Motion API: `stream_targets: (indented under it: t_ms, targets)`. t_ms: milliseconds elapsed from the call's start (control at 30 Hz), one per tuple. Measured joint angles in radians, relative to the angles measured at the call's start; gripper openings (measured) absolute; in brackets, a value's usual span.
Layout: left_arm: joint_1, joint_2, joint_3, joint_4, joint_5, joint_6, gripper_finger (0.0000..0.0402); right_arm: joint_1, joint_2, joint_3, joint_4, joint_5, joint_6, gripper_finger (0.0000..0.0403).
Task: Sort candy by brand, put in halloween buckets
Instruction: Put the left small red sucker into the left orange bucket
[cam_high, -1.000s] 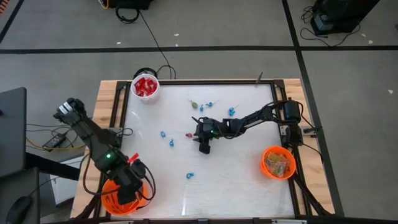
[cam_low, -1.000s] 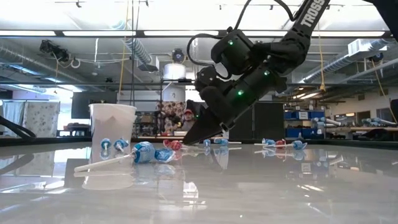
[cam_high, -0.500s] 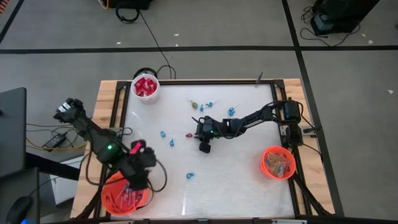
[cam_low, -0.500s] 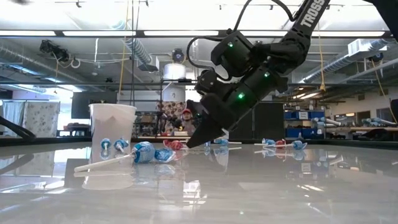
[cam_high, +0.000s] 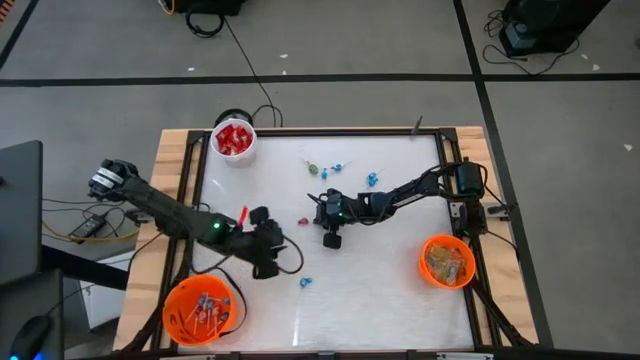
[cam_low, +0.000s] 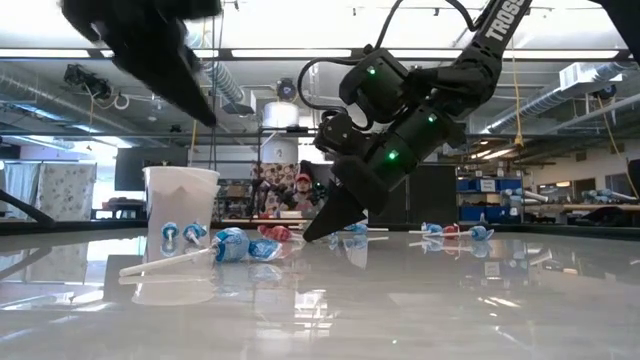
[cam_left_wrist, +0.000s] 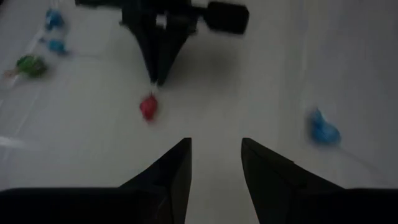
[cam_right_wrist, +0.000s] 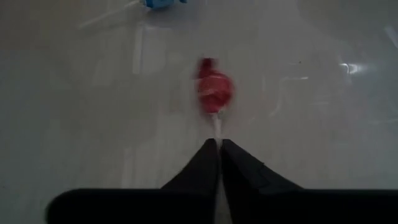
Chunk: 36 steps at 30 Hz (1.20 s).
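Observation:
A red lollipop (cam_right_wrist: 214, 90) lies on the white table near its middle (cam_high: 303, 217), and my right gripper (cam_right_wrist: 218, 144) is shut on its stick. My left gripper (cam_left_wrist: 216, 155) hangs open and empty above the table, left of and nearer than that lollipop (cam_high: 272, 248), and points toward it. Loose blue lollipops (cam_high: 268, 222) (cam_high: 305, 283) (cam_high: 372, 178) and a green one (cam_high: 313, 168) lie on the table. An orange bucket (cam_high: 200, 310) at the near left holds lollipops. Another orange bucket (cam_high: 446, 260) stands at the right. A white pail (cam_high: 234, 140) of red candy stands far left. My right gripper pinches the lollipop's thin white stick (cam_right_wrist: 215, 129) between its two fingertips, close to the head. The fingers slant down from the table's right side, in line with the stick. The red head (cam_low: 275, 232) rests on the table.
The left arm (cam_low: 150, 50) crosses high over the table's left part. The right arm (cam_high: 400, 195) reaches in from the right edge. Bare table shows near the front edge between the two orange buckets. Wooden rails (cam_high: 175, 190) frame the table.
My left gripper has swung from above the near-left orange bucket toward the table's middle, sinking and turning toward the red lollipop. My right gripper has stayed in place while closing on the lollipop's stick.

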Motion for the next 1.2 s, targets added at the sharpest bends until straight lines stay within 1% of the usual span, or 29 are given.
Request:
stream_targets:
  t_ms: [67,200,300,433,533,600,667,967,1067,1200]
  targets:
    - [0.035,0.000,-0.086,0.173,0.000,0.053,0.0146,0.000,-0.001,0.000,-0.003,0.001,-0.008,0.0013]
    - [0.100,0.000,-0.226,0.446,-0.001,0.110,0.0147,-0.001,-0.001,0.000,-0.010,0.011,-0.007,0.0009]
    - [0.137,0.000,-0.311,0.582,-0.002,0.148,0.0148,0.000,-0.001,0.000,-0.004,0.014,-0.013,0.0005]
    - [0.161,0.000,-0.386,0.723,-0.004,0.205,0.0148,0.006,-0.001,-0.001,0.030,0.026,-0.022,0.0004]
    - [0.169,0.000,-0.423,0.778,-0.010,0.246,0.0148,0.024,-0.001,-0.001,0.057,0.065,-0.054,0.0003]
    - [0.170,0.000,-0.441,0.790,-0.022,0.276,0.0148,0.038,-0.001,-0.001,0.059,0.111,-0.070,0.0002]
    - [0.170,0.000,-0.461,0.796,-0.024,0.299,0.0148,0.049,-0.003,-0.001,0.057,0.132,-0.087,0.0002]
    - [0.170,0.000,-0.474,0.830,-0.012,0.299,0.0152,0.093,-0.040,0.000,0.100,0.125,-0.147,0.0001]
    - [0.170,0.002,-0.474,0.837,-0.008,0.299,0.0168,0.109,-0.050,0.002,0.115,0.123,-0.166,0.0001]
    - [0.170,0.031,-0.473,0.876,-0.007,0.300,0.0210,0.122,-0.052,0.016,0.112,0.123,-0.172,0.0001]
